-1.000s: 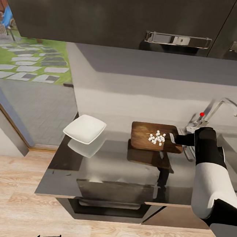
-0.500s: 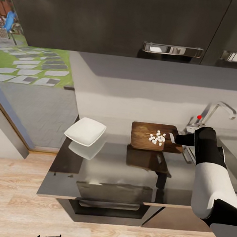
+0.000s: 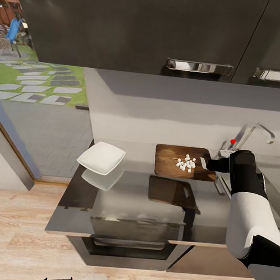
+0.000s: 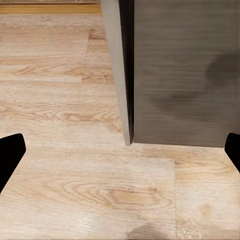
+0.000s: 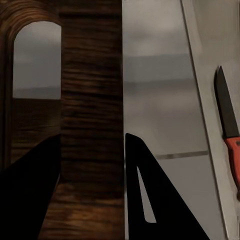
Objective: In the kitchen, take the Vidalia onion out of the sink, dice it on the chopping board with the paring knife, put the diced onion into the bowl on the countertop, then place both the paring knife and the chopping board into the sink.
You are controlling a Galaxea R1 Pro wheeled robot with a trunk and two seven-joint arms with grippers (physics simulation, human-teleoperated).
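At the sink-side end of the chopping board (image 3: 184,162), the right jaws (image 5: 92,165) clamp its handle end. White onion dice (image 3: 185,162) sit on it. Beside it lies the paring knife (image 5: 229,125). The bowl (image 3: 101,158) rests well apart on the surface (image 3: 129,199). Left jaws (image 4: 120,150) hang spread above the floor (image 4: 75,175).

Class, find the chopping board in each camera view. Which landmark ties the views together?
Head: board right of centre, above the countertop.
Right wrist: board close up, right end effector astride its end.
Left wrist: floor and cabinet here.
Shared landmark: the handle hole.
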